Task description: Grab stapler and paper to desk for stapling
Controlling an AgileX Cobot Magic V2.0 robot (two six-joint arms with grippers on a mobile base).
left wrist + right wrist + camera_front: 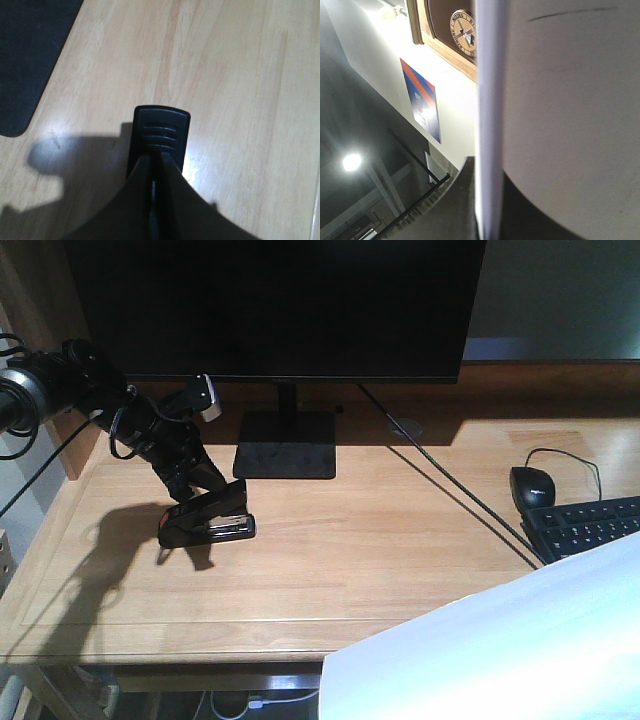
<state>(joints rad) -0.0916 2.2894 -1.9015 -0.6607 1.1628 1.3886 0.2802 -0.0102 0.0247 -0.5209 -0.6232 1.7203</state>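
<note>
A black monitor (270, 300) on a square stand (287, 445) fills 12 o'clock. A mouse (532, 485) and keyboard (590, 525) sit at 3, with a cable (470, 494) running past them. The pale planked wooden desk (350, 530) looks smooth. At 9 o'clock the left gripper (156, 161) rests closed on the black wedge stapler (207, 520) down at the surface. The right gripper (487, 212) clamps the white paper (500, 650), raised at 5 o'clock.

Light wood desk (330, 570) with grooved border, black monitor stand base (287, 445) at back, thin cable (450, 490) running diagonally, mouse (532, 486) and keyboard (590, 525) at right, black stapler (205, 520) at left
</note>
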